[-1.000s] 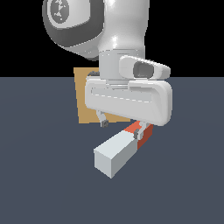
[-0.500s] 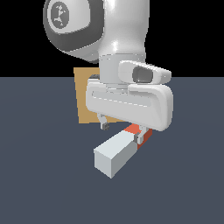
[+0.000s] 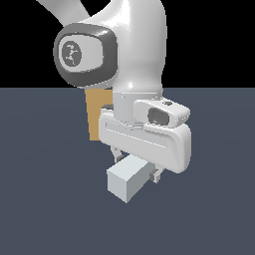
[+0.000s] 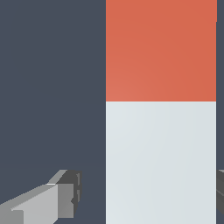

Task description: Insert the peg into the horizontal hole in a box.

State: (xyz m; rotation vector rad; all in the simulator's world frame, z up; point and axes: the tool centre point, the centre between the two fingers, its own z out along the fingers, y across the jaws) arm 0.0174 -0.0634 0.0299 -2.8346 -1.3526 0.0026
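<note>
Pale grey-white bar: the peg (image 3: 128, 181) lies low between the two fingers, its square pale end facing the exterior camera and jutting out past them.
Peg in wrist view: the peg (image 4: 161, 162) fills much of the picture; its pale length meets the red-orange end (image 4: 161, 50) at a straight seam.
Red-orange end in exterior view: hidden behind the hand, so it cannot be made out there.
Gripper: the gripper (image 3: 135, 168) hangs straight down over the peg, its broad white hand body directly above the bar.
Fingers: spread, one on each side of the bar. In the wrist view one finger (image 4: 52, 201) stands off from the peg with a strip of dark floor between them; the other finger (image 4: 221, 192) shows only as a sliver at the picture's edge, just beside the bar's far side. Whether that one touches cannot be told.
Finger tips in exterior view: small grey tips (image 3: 157, 174) show beside the bar's upper edge, below the hand body.
Box: the box (image 3: 97, 115) stands beyond the fingers, mostly covered by the arm; only a tan-orange strip shows at the exterior view's left of the wrist.
Hole: not visible in either view.
Floor: the dark slate floor (image 3: 50, 209) lies under the peg and fingers.
Peg and box: apart, the box farther back than the bar's pale end.
</note>
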